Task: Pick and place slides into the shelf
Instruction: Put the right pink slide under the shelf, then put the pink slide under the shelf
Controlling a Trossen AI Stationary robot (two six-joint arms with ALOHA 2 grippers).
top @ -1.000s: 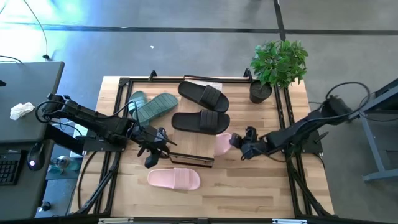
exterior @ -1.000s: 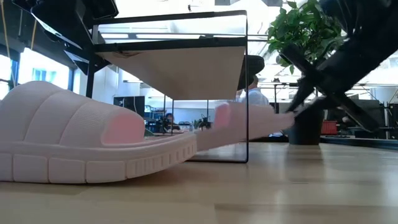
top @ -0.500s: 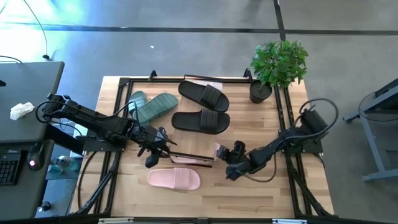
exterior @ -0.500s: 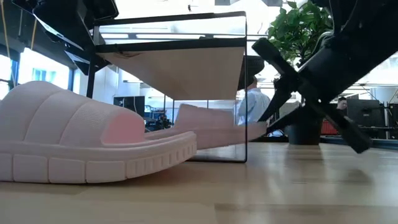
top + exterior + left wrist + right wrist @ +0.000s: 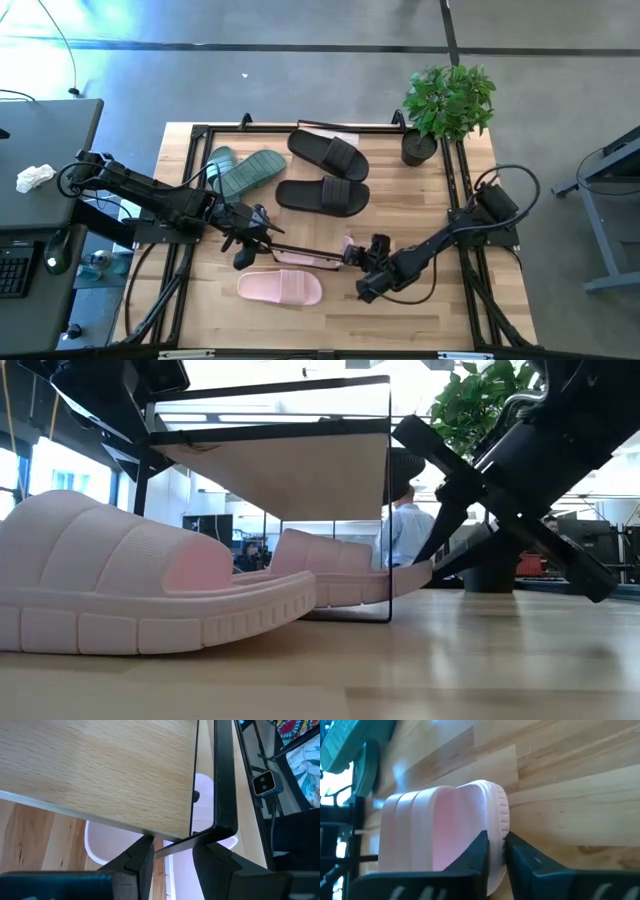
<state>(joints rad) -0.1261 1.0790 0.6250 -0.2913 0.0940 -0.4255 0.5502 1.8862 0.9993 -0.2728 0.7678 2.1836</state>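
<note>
My left gripper is shut on the shelf, a light wood plank on a thin black frame. It holds the shelf steady, and the plank's underside shows in the low view. One thin leg comes down to the table. My right gripper is shut on a pale pink slide, most of which lies under the plank. The other pink slide lies flat near the table's front edge. Two black slides and the green slides lie farther back. My left gripper pinches a thin black bar of the shelf's frame between its two fingers, close to a corner of the plank. The fingers come from the table's left, slanting down. My right gripper pinches the sole's rim at the pink slide's end between its two fingers. The fingers come from the table's right, slanting down. The held end is slightly raised, while the slide's other end is low by the table under the plank.
A potted plant stands at the table's far right corner. Black rails run along the table's sides. Bare wood lies at the front right. People stand in the room beyond the table.
My right gripper has gone toward the table's left and near edges and a little down, taking the pink slide with it. The slide stood beside the shelf's right end and is now mostly under the plank, lower and nearly level. My left gripper has kept the shelf steady.
</note>
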